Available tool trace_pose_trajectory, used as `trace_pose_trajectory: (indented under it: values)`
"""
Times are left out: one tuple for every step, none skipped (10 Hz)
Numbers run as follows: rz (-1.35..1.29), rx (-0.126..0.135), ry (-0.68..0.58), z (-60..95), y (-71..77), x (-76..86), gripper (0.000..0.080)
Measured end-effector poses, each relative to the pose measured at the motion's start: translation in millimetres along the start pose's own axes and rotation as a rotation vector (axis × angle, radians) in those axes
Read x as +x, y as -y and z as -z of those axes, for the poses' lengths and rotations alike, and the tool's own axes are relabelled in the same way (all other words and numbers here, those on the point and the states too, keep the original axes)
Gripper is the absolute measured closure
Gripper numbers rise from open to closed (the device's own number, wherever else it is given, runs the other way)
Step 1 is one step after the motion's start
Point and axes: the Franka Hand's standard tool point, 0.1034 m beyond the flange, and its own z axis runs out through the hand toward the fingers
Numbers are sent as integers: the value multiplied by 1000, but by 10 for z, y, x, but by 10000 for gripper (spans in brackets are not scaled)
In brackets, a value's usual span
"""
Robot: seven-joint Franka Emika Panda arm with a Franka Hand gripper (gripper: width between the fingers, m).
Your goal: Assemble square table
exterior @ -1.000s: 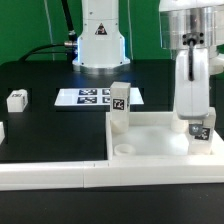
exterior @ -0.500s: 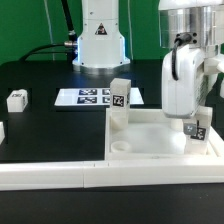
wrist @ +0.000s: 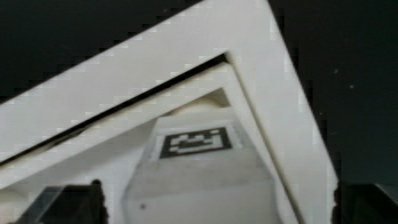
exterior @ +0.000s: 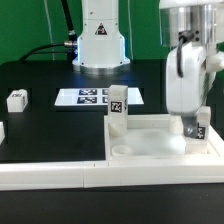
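The square table top (exterior: 150, 146), a white tray with a raised rim, lies at the front of the black table. One tagged white leg (exterior: 118, 105) stands upright in its far corner on the exterior view's left. A second leg (exterior: 199, 128) stands in the near corner on the exterior view's right. My gripper (exterior: 194, 126) hangs straight over this leg, open. In the wrist view the leg (wrist: 196, 150) shows its tag between my gripper's (wrist: 214, 206) dark fingers (wrist: 64, 206), with a gap on each side. The table top's rim (wrist: 267, 90) forms a corner around it.
A loose white leg block (exterior: 17, 99) lies at the exterior view's left, and another white part (exterior: 2, 131) sits at the left edge. The marker board (exterior: 95, 97) lies behind the tray. The white L-shaped border rail (exterior: 50, 173) runs along the front. The arm's base (exterior: 98, 40) stands at the back.
The jaws have opened wide and let go of the right-hand leg, which stays standing in its corner. The wrist has turned slightly.
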Motion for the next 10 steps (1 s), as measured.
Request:
trace_pose_trajectory:
  values:
    - [35, 6, 15, 149, -5, 16, 157]
    - [70, 19, 25, 296, 40, 82, 151]
    - [66, 34, 26, 355, 85, 133, 151]
    - [69, 30, 23, 322, 65, 127, 150]
    - [70, 29, 22, 315, 62, 126, 150]
    - [70, 29, 21, 312, 62, 129, 150]
    - [70, 28, 20, 306, 59, 130, 150]
    - [70, 27, 20, 301, 57, 132, 150]
    - [70, 27, 19, 298, 56, 133, 150]
    - [75, 26, 18, 294, 54, 138, 150]
